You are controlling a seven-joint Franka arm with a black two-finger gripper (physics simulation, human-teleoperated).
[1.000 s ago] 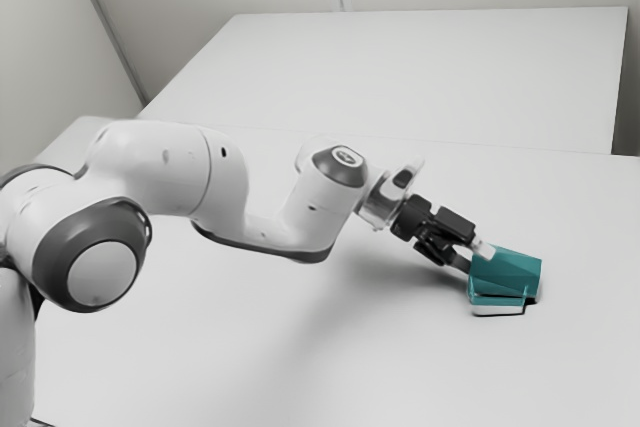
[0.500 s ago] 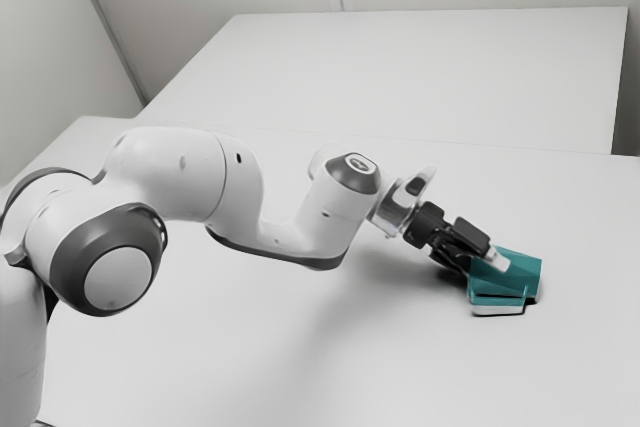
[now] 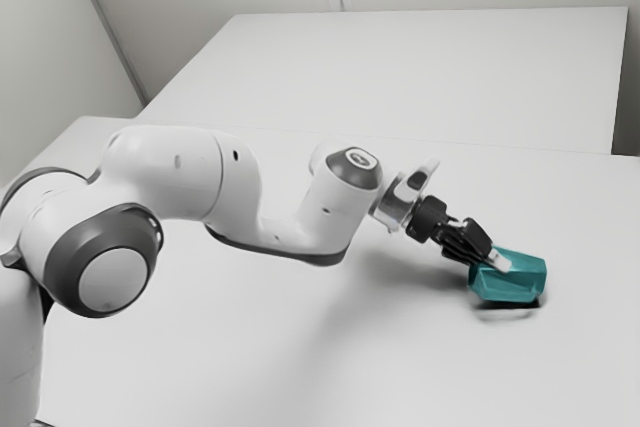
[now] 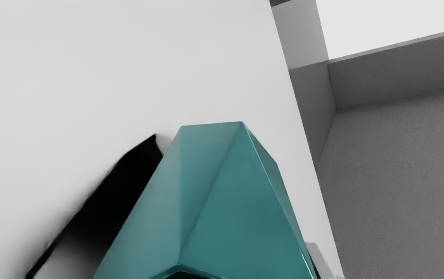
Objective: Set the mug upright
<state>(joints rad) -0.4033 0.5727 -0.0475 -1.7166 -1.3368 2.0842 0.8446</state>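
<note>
The teal mug (image 3: 512,279) lies on its side in the exterior view, its body raised a little on one side above a dark shadow. My gripper (image 3: 491,261) is shut on the mug at its near end, a pale fingertip lying over the teal wall. In the wrist view, the faceted mug (image 4: 222,201) stretches away from my hand, part of its dark mouth showing closest to me. Beside the mug's wall is one pale fingertip of the gripper (image 4: 315,254); the other finger is hidden by the mug.
The white table (image 3: 250,337) spreads around the mug, with a second white surface (image 3: 420,67) behind it. In the wrist view the table's straight edge runs past the mug, a grey floor (image 4: 400,186) beyond it.
The gripper has reached over the mug's near end and its fingers have drawn together. The mug has rolled, its lower handle side turning out of sight and its far end shifting slightly toward the exterior view's right.
</note>
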